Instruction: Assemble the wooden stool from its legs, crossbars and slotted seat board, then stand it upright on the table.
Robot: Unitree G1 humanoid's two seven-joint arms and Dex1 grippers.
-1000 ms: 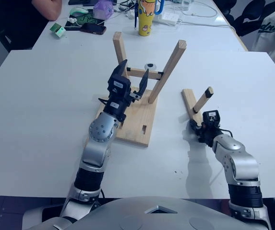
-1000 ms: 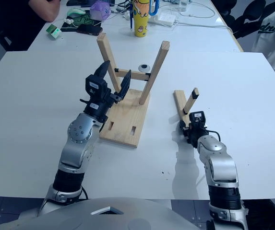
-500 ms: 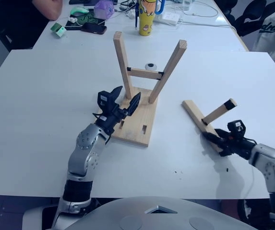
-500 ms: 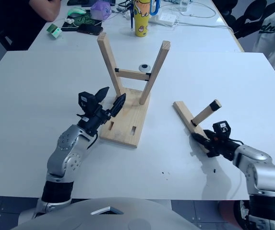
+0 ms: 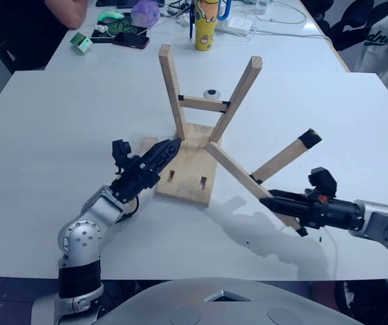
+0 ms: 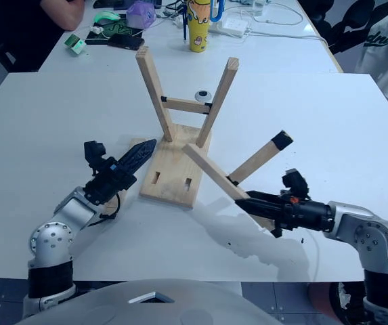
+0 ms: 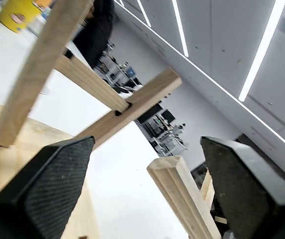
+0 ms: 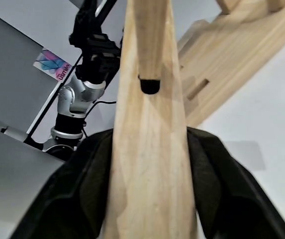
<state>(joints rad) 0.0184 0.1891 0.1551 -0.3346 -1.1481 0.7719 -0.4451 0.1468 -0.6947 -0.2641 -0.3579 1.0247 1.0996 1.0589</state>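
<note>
The slotted seat board (image 5: 183, 177) lies flat mid-table. Two legs (image 5: 170, 88) (image 5: 238, 101) stand up from its far end, joined by a crossbar (image 5: 204, 104). My right gripper (image 5: 278, 203) is shut on a single leg with a crossbar attached. That leg is lifted and tilted, its upper end close to the board's right edge, its crossbar pointing up right. In the right wrist view the leg (image 8: 149, 124) sits between the fingers (image 8: 87, 189). My left gripper (image 5: 166, 150) is open, low at the board's left edge; its pads (image 7: 57, 184) frame the standing legs.
A small white round object (image 5: 211, 93) lies behind the crossbar. On the table beyond stand a yellow cup (image 5: 206, 27), a green box (image 5: 81, 42), a phone (image 5: 131, 40) and cables. Bare white tabletop (image 5: 58, 122) spreads to the left and right of the board.
My right gripper has lifted the single leg with its crossbar off the table and swung its end toward the seat board. My left arm has drawn back and dropped low beside the board's left edge.
</note>
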